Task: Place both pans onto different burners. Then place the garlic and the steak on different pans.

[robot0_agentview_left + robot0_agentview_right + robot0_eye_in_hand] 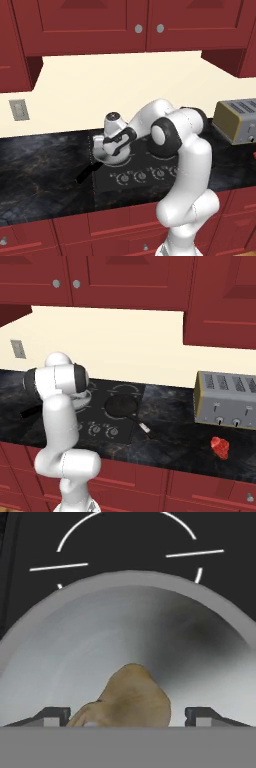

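At frame centre, the flat black glass cooktop [112, 406] sits in dark marbled countertop [45, 165] below red cabinets [125, 278]; two-finger gripper [129, 714] fingers stand apart over tan garlic [132, 697].

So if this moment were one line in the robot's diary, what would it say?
gripper: open over silver pan | garlic: in silver pan, between fingertips | black pan: on burner | steak: on counter by toaster

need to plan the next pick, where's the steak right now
The steak lies on the dark counter at the right of the right base view, just in front of the toaster and well right of the black pan.
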